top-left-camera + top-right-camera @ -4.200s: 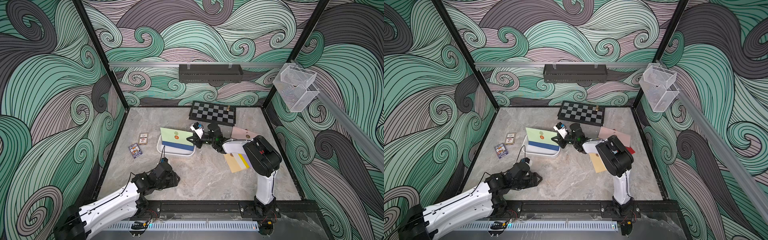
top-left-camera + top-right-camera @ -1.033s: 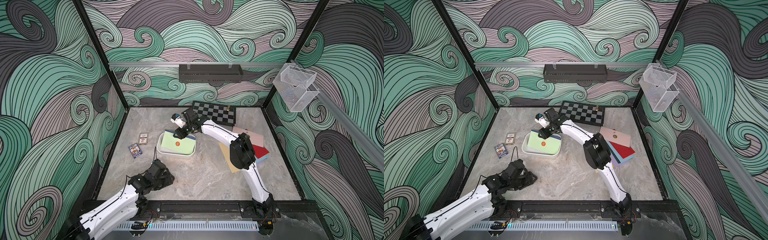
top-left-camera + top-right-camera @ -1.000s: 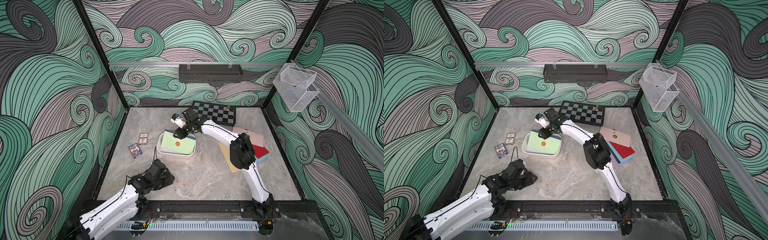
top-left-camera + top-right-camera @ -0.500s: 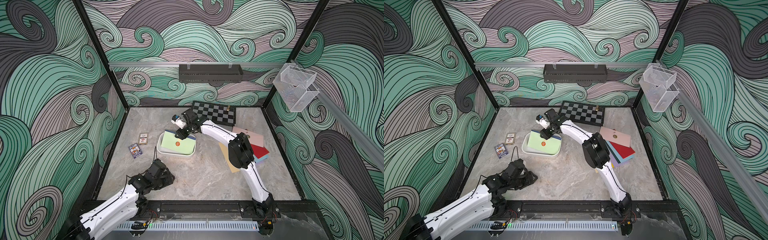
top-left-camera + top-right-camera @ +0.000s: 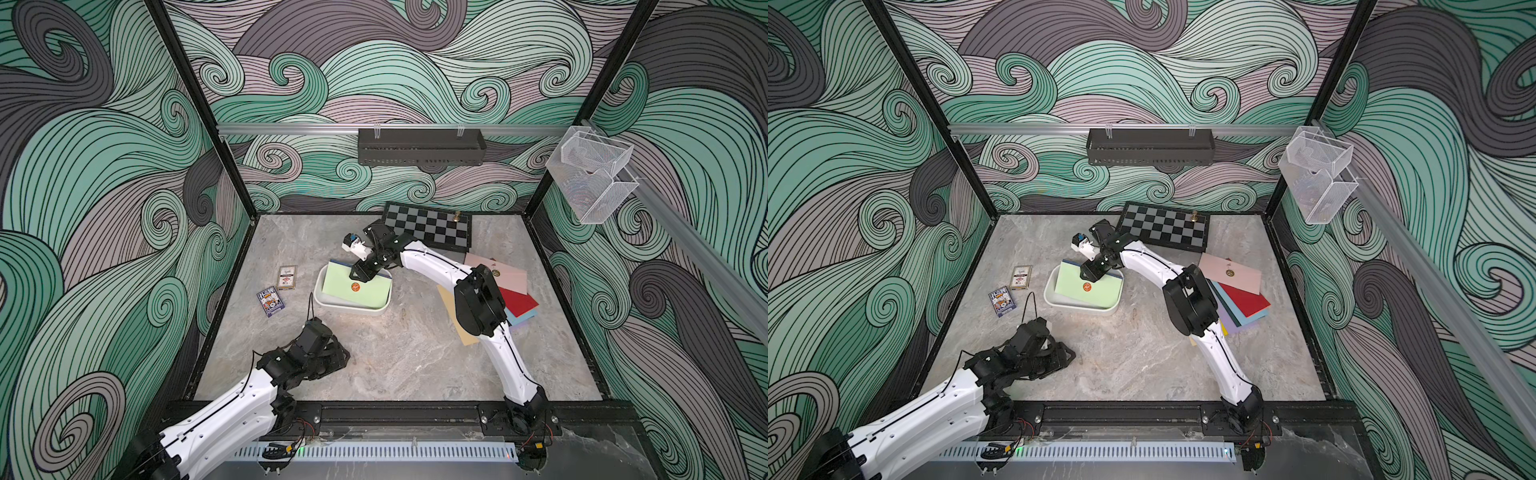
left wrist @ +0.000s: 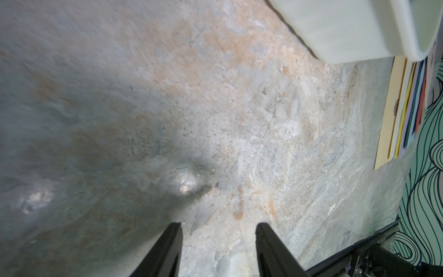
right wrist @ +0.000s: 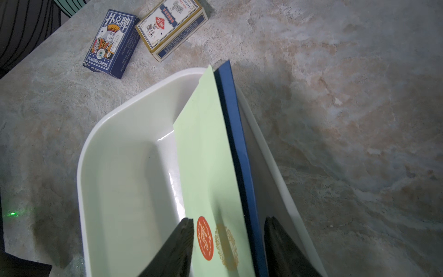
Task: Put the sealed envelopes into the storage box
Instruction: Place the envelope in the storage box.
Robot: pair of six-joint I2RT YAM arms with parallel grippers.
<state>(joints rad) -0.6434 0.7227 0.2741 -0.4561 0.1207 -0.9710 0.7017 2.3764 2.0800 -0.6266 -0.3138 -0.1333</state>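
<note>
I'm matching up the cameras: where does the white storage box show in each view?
In a top view: storage box, near centre.
In a top view: storage box, near centre.
Left wrist: upper right corner.
Right wrist: left of centre.
Shared landmark: green envelope in it, not seen from left wrist.

Small enclosed stall, seen from above in both top views. The walls (image 5: 395,75) carry a print of big swirling waves in teal, mint, dusty lilac and dark grey, each band outlined in black. Black posts (image 5: 199,112) rise at the two rear corners. A silver rail (image 5: 291,129) crosses the rear wall, and a long black perforated tray (image 5: 419,146) hangs from it. A side rail (image 5: 706,257) slopes along the right wall and holds a clear mesh bin (image 5: 592,174). The floor (image 5: 415,353) is pale grey marble-look stone with beige veining and soft glints of light. A black bar (image 5: 395,415) edges the front, beside a grey slotted strip (image 5: 374,451).
</note>
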